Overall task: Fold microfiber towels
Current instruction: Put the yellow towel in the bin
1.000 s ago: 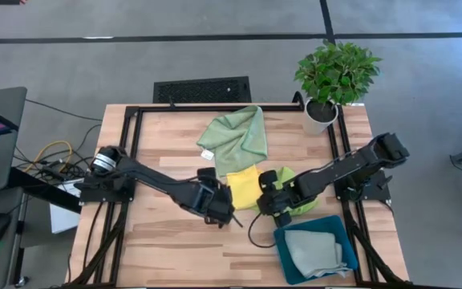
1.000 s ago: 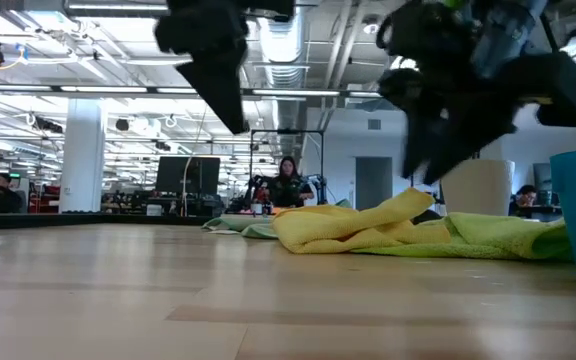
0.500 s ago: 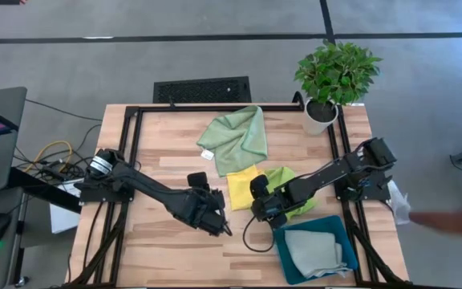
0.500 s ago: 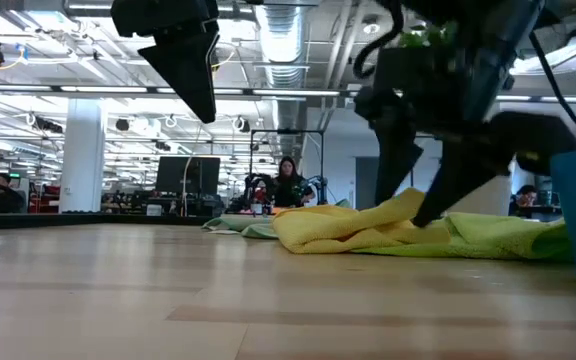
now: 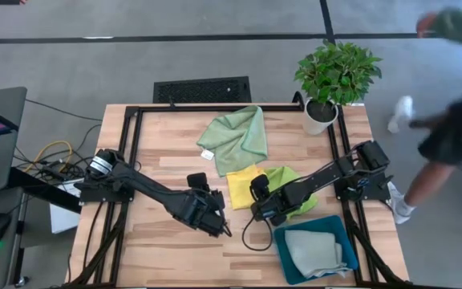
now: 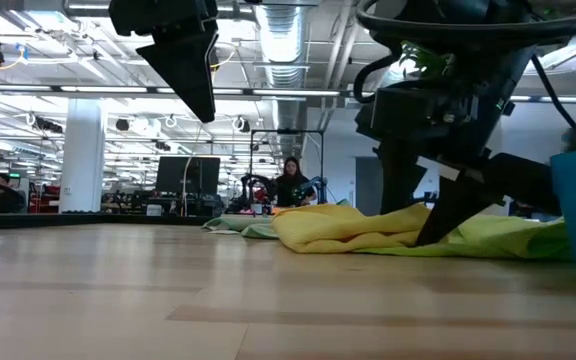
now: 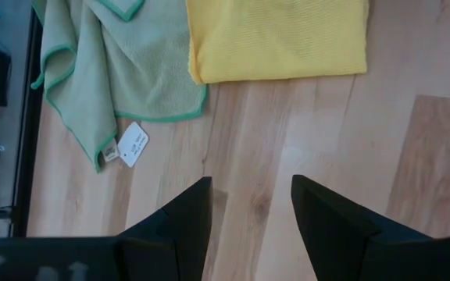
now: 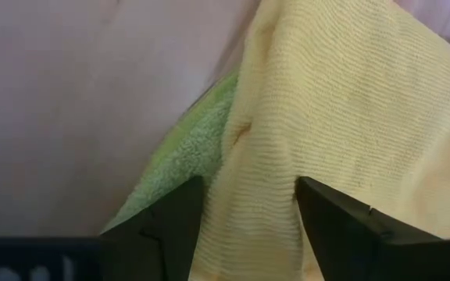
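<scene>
While my right gripper hangs parted over the yellow towel's edge, nothing grasped | lime towel lies under it, just beyond my tips; judged: pinch only the yellow layer | left gripper parted, empty, over bare wood | sage towel farthest.

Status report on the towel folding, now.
Right gripper open, down at yellow towel. Left gripper open, raised over bare table. Nothing in the way.
</scene>
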You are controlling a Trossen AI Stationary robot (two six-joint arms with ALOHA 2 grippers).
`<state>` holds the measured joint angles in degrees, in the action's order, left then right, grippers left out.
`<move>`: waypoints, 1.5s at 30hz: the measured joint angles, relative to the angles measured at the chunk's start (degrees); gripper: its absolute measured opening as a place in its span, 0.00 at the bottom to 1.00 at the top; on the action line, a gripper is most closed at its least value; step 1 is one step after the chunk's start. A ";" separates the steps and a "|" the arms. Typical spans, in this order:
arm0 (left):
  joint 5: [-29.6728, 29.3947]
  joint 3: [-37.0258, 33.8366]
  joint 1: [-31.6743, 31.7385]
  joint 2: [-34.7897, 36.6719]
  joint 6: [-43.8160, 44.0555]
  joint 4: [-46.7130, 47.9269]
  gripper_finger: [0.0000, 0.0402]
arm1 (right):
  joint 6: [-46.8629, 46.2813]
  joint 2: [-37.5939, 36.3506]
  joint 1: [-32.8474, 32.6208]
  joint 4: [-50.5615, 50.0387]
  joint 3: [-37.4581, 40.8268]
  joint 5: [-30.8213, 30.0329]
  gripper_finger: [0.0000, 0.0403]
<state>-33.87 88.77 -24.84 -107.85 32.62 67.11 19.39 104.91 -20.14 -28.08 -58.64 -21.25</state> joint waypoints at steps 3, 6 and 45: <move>0.02 0.00 0.00 0.00 0.00 0.01 0.42 | -1.40 -0.21 0.16 0.07 0.05 0.12 0.53; 0.00 0.00 0.00 0.00 -0.01 0.01 0.42 | -1.81 -0.24 0.42 -0.18 0.05 0.10 0.48; -0.02 0.00 0.00 0.00 1.09 3.12 0.42 | -10.47 -0.36 -4.20 -25.63 -16.80 -4.65 0.02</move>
<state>-33.89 88.77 -24.84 -107.85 33.71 70.23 8.92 104.55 -24.34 -53.71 -75.44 -25.90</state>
